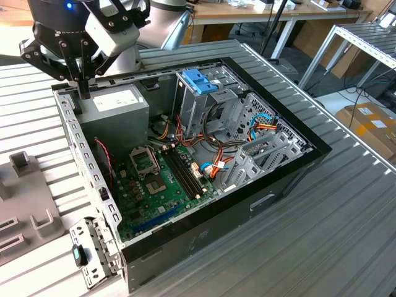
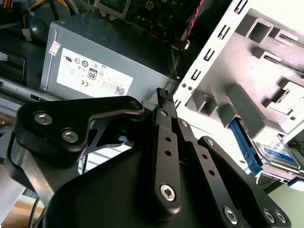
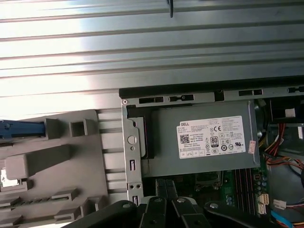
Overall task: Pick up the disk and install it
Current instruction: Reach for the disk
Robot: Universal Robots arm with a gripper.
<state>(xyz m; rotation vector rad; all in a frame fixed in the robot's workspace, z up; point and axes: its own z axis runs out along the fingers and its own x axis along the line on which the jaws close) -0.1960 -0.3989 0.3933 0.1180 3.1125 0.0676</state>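
Spanning the exterior view, the ribbed grey metal surface (image 1: 346,204) carries an open black computer case (image 1: 204,241). The black two-fingered tool (image 1: 83,93) hangs over the case's corner, above the grey metal box with a white sticker (image 1: 114,102), fingers pressed together, holding nothing. The second wrist view adds the silver, blue-railed disk (image 2: 279,151), lying in a grey plastic holder (image 2: 247,109) beside the case.

Grey ribbed table (image 1: 346,235) lit brightly, wooden desks (image 1: 247,15) set behind, metal rack (image 1: 371,40) and cardboard boxes (image 1: 371,124) at the exterior view's right
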